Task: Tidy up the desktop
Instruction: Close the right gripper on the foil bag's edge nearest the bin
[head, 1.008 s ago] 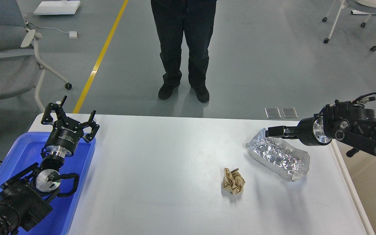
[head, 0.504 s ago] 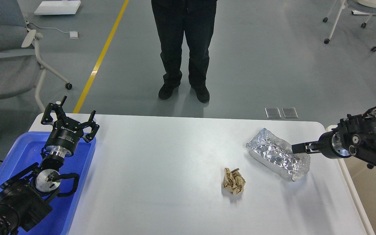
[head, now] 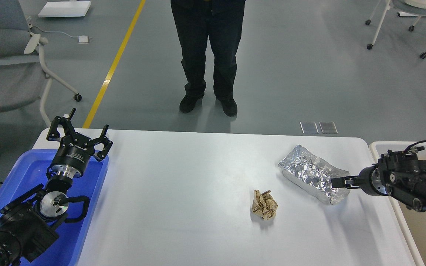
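On the white desktop [head: 183, 177], left jaws gape; right jaws' state I cannot tell.

We count one large smooth white rectangular desk [head: 183, 173] with rounded corners. On it we count two pieces of litter: one crumpled silver foil wrapper [head: 311, 173] and one crumpled brown paper ball [head: 264, 204]. We see one blue plastic tray [head: 87, 207] at the left edge and one beige bin [head: 425, 229] at the right edge. We count two black arms, so two grippers: one left gripper [head: 78, 133] and one right gripper [head: 340, 181]. On the floor beyond we count one standing person in dark trousers [head: 207, 55], one yellow floor line [head: 115, 62] and two small grey floor plates [head: 318, 127].
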`<action>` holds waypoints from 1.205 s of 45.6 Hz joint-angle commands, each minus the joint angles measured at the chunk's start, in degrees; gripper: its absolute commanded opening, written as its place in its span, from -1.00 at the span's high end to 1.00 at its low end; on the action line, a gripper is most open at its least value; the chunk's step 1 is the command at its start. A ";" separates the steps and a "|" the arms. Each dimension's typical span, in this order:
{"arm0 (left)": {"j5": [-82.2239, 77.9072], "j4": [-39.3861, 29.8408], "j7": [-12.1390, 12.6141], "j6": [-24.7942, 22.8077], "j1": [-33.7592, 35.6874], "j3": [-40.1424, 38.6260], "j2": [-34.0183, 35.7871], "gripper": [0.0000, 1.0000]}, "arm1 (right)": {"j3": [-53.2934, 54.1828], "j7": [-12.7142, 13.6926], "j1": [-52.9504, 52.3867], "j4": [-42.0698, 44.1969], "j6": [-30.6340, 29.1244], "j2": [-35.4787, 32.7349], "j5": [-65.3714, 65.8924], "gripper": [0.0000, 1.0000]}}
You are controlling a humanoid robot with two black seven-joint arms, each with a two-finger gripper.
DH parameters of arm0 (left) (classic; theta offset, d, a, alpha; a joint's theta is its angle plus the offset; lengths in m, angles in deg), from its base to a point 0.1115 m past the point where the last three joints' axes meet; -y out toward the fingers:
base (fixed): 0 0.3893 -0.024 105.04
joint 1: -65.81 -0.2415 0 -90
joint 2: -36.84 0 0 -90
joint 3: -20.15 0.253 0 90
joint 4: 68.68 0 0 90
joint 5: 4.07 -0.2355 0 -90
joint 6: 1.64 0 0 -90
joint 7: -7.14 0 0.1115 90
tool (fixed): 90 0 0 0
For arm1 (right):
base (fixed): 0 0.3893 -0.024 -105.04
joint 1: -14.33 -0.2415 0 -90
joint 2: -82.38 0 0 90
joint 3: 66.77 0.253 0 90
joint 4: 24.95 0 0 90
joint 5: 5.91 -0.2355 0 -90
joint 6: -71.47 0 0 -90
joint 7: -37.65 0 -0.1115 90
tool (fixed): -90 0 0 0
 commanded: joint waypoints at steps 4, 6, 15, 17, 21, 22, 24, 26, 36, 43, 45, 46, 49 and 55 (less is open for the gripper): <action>0.00 0.00 0.00 0.03 0.02 0.00 -0.07 -1.00 | 0.30 -1.83 5.35 8.38 3.66 4.41 -2.50 -1.00; 0.00 0.00 0.00 -0.05 -0.07 0.00 0.02 -1.00 | 0.30 -2.00 5.62 8.55 3.84 4.59 -2.94 -1.00; 0.00 0.00 0.00 0.03 0.02 0.00 -0.07 -1.00 | 0.30 -2.36 6.76 9.87 5.69 5.64 -4.26 -1.00; 0.00 0.00 0.09 0.03 0.02 0.00 -0.06 -1.00 | 0.30 -2.62 7.02 10.14 6.12 5.82 -4.61 -1.00; 0.00 0.00 0.00 0.03 0.02 0.00 0.02 -1.00 | 0.30 -2.97 7.20 10.14 7.44 6.00 -6.10 -1.00; 0.00 0.00 0.00 0.03 0.02 0.00 0.02 -1.00 | 0.30 -2.97 7.20 10.05 7.62 6.00 -6.71 -0.98; 0.00 0.00 0.00 0.03 0.02 0.00 0.02 -1.00 | 0.22 -3.15 7.29 10.05 7.88 6.00 -7.59 -0.92; 0.00 0.00 0.00 0.03 0.02 0.00 -0.06 -1.00 | 0.22 -4.02 7.29 10.05 7.97 6.00 -7.95 -0.73; 0.00 0.00 0.00 0.03 0.02 0.00 0.02 -1.00 | -0.49 -6.57 7.29 10.57 8.32 6.08 -8.21 0.53; 0.00 0.00 0.00 0.03 0.02 0.00 -0.07 -1.00 | -0.75 -6.58 7.20 10.58 9.38 6.17 -8.21 1.00; 0.00 0.00 0.09 0.03 0.02 0.00 -0.07 -1.00 | -0.66 -6.58 7.11 10.58 9.82 6.17 -8.21 1.00; 0.00 0.00 0.00 0.03 0.02 0.00 -0.07 -1.00 | -0.66 -6.58 7.03 10.58 9.82 6.08 -8.21 1.00; 0.00 0.00 0.00 0.03 0.02 0.00 -0.07 -1.00 | -0.66 -6.58 6.85 10.66 9.99 6.00 -8.21 1.00; 0.00 0.00 0.00 0.03 0.02 0.00 0.02 -1.00 | -0.40 -6.58 6.67 10.66 10.70 5.73 -8.21 1.00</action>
